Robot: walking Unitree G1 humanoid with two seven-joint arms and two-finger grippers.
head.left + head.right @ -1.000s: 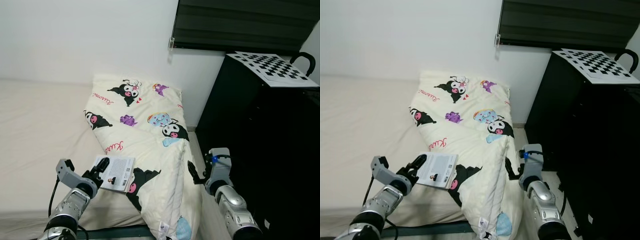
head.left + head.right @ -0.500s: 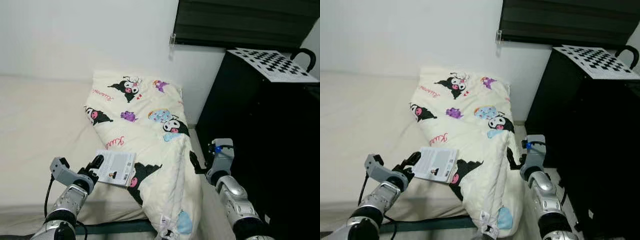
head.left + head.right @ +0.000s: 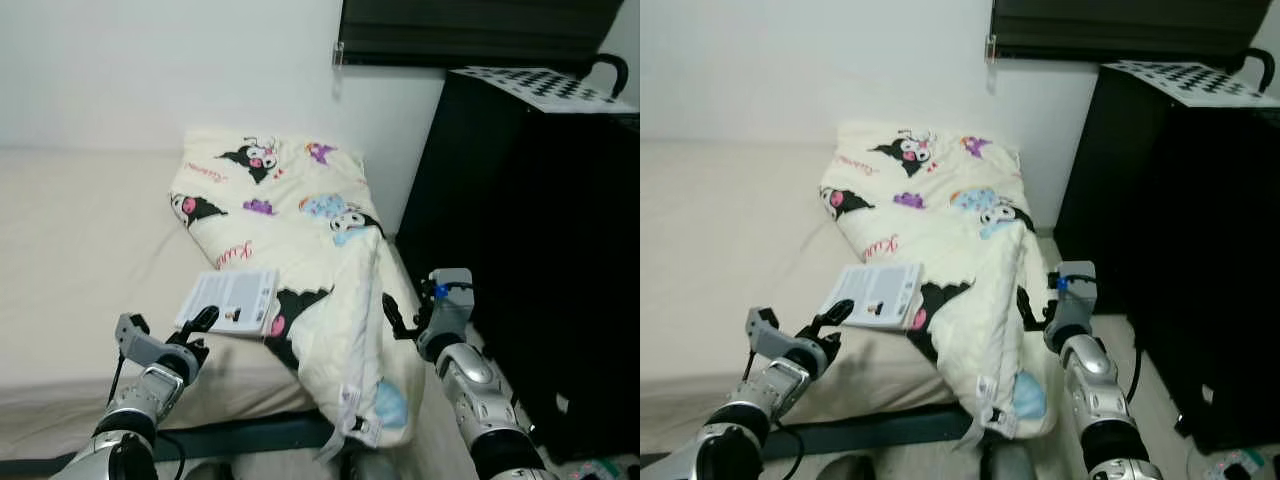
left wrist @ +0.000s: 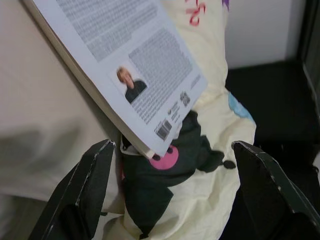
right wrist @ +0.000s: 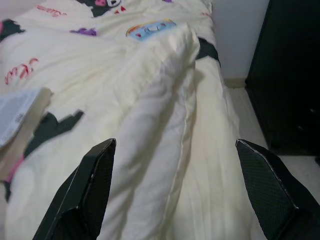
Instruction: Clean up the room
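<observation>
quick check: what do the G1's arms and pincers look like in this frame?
Both arms are silver, ribbed metal cylinders. The left pincer has two long black fingers and a black cable looping off its grey wrist block. The right pincer matches, with a small blue light on its grey wrist housing.

The right gripper [image 5: 175,185] hangs with its two black fingers [image 5: 92,192] spread wide apart, holding nothing, just above a cream quilt [image 5: 150,115]. The quilt is bunched into a long raised fold [image 5: 160,85] that runs away from the gripper toward the far wall. Cartoon prints mark its far part: a blue one [image 5: 150,29], a small purple one [image 5: 82,31], red lettering [image 5: 17,70]. A white book [image 5: 20,117] lies on the quilt at the left, beside a black patch [image 5: 52,125]. At the right, a black cabinet [image 5: 287,70] stands on the pale floor [image 5: 250,117], well apart from the fingers.
</observation>
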